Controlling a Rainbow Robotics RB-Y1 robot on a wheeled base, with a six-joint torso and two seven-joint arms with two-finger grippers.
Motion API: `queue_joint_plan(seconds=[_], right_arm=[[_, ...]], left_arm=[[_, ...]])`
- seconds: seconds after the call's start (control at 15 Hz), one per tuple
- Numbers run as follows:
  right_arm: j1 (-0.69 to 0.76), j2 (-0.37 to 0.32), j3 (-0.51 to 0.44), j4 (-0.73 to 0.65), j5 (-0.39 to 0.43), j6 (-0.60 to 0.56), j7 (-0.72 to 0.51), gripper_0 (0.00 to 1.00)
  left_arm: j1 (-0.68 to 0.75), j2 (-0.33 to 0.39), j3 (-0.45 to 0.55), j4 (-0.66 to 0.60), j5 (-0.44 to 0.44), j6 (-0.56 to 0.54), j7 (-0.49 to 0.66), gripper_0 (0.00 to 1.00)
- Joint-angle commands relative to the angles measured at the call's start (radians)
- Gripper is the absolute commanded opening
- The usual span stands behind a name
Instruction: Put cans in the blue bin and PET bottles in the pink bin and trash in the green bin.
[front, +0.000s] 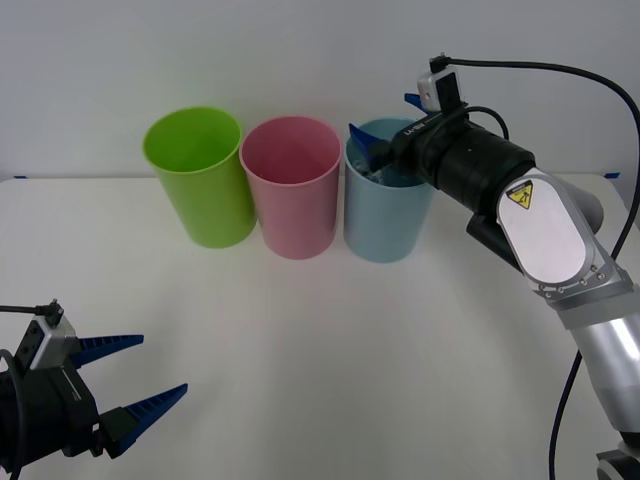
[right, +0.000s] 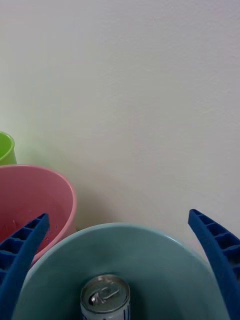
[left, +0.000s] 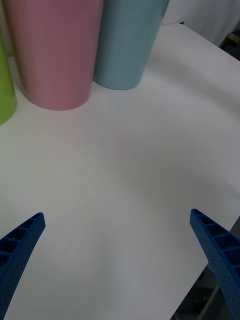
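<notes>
The right gripper (front: 385, 125) is held over the blue bin (front: 385, 220), fingers spread wide and empty. The can (right: 105, 297) is seen upright inside that bin, directly between and beyond the fingertips, untouched. The left gripper (front: 140, 375) is parked low over the table (front: 330, 340), also spread apart.

It looked like a lab test bench: a plain white table (front: 320, 330) against a bare white wall (front: 300, 60), nothing homely about it.
</notes>
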Motion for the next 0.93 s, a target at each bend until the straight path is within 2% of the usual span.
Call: queue_joint_plan(seconds=[0.07, 0.33, 0.53, 0.8, 0.93], right_arm=[[0.000, 0.000, 0.000, -0.001, -0.002, 0.000, 0.000, 1.00], [-0.006, -0.001, -0.008, -0.001, -0.023, 0.000, 0.006, 1.00], [-0.020, -0.006, -0.014, -0.030, -0.069, 0.000, 0.003, 1.00], [-0.014, -0.058, -0.031, -0.125, -0.235, -0.028, 0.013, 1.00], [0.038, -0.089, -0.075, -0.209, -0.313, -0.083, 0.027, 1.00]], left_arm=[[0.000, 0.000, 0.000, 0.000, 0.000, 0.000, 0.000, 0.99], [0.000, 0.000, 0.000, 0.000, 0.000, 0.000, 0.000, 1.00], [0.000, 0.000, 0.000, 0.000, 0.000, 0.000, 0.000, 0.99], [0.000, 0.000, 0.000, 0.000, 0.000, 0.000, 0.000, 0.99], [0.000, 0.000, 0.000, 0.000, 0.000, 0.000, 0.000, 0.99]])
